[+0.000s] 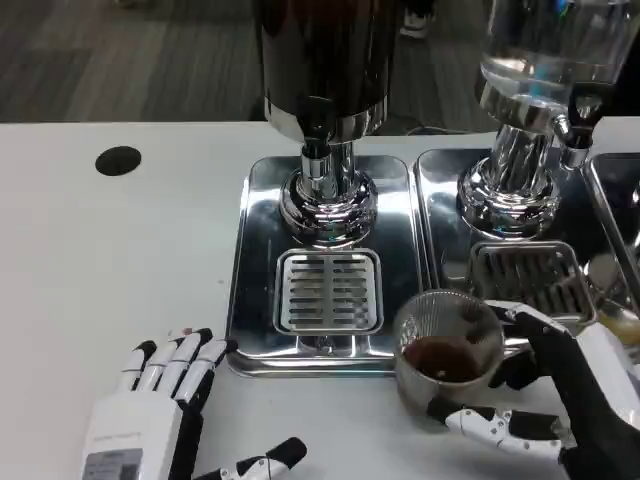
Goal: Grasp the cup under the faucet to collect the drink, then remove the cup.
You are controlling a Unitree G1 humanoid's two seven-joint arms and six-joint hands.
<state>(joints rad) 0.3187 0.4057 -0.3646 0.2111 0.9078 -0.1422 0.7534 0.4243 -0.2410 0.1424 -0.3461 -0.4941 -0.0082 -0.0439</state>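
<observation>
Right robot hand (560, 390) grips cup (447, 352) at tray (250, 300) front edge, apparently overhanging; left robot hand (160, 405) flat, empty.

Open white table (110, 260) on my left side: my left hand (160, 410) rests flat there, the steel tray's front left corner right by its fingertips, a black disc (118, 160) well back. Centre blocked by the dark dispenser (325, 60) on its steel tray (250, 300); the slotted drain grate (329, 291) below the faucet is free. On my right, the clear dispenser (540, 60) and its base (510, 190) crowd the space behind the cup (448, 350) in my right hand (570, 400). The near edge of the table lies open between both hands.
</observation>
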